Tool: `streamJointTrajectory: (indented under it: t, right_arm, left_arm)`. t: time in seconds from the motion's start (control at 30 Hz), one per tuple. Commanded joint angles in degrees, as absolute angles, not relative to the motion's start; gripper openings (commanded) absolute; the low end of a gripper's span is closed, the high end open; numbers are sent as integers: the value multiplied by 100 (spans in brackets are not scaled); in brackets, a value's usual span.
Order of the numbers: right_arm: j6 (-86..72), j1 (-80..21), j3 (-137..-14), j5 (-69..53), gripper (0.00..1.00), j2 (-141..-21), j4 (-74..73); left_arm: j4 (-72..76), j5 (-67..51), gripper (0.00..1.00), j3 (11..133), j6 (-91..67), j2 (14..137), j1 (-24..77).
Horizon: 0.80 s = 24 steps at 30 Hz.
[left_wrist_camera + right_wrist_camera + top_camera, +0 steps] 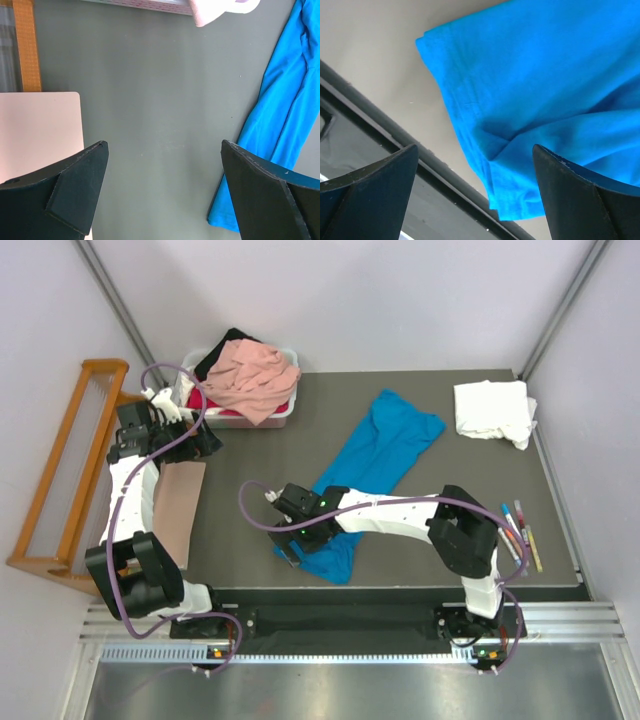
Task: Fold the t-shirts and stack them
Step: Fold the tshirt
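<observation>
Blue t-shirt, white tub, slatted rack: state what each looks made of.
Blue t-shirt: soft matte cloth; it creases and folds.
White tub: likely plastic, with a smooth thin rim.
Slatted rack: seemingly varnished wood, orange-brown with a slight sheen.

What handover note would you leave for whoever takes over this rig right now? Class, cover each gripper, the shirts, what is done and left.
Left gripper: open, empty, above bare table near the tub.
Right gripper: open, empty, over the near end of the blue t-shirt.
Blue one: rumpled, diagonal, mid-table, unfolded.
White t-shirt: roughly folded at the far right corner.
Salmon-pink t-shirt: heaped in the tub over red cloth and black cloth.
Done: no stack yet.
Left: fold the blue, empty the tub, stack all.
</observation>
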<state>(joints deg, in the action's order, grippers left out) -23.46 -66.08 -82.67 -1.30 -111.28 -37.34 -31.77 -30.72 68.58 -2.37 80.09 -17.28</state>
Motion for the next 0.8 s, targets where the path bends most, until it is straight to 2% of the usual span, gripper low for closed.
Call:
streamJointTrajectory:
  t: [0.0, 0.3, 0.37, 0.53, 0.77]
  right_arm:
    - [-2478, -6715, -8587, -387, 95, -11171, -3542]
    - [-2540, -6899, -8806, -712, 95, -11232, -3585]
    - [-2452, -6891, -9016, -493, 99, -11259, -3839]
    - [-1918, -6908, -8632, 613, 100, -10864, -4069]
    - [-1661, -6952, -7956, 967, 100, -10837, -4131]
  left_arm:
    - [-3217, -3199, 99, 7101, -185, 7901, -1767]
    - [-3217, -3225, 99, 7110, -220, 7910, -1767]
    - [-3226, -3234, 99, 7110, -220, 7919, -1775]
    - [-3313, -3164, 99, 7189, -123, 7910, -1767]
    - [-3322, -3164, 99, 7163, -176, 7910, -1767]
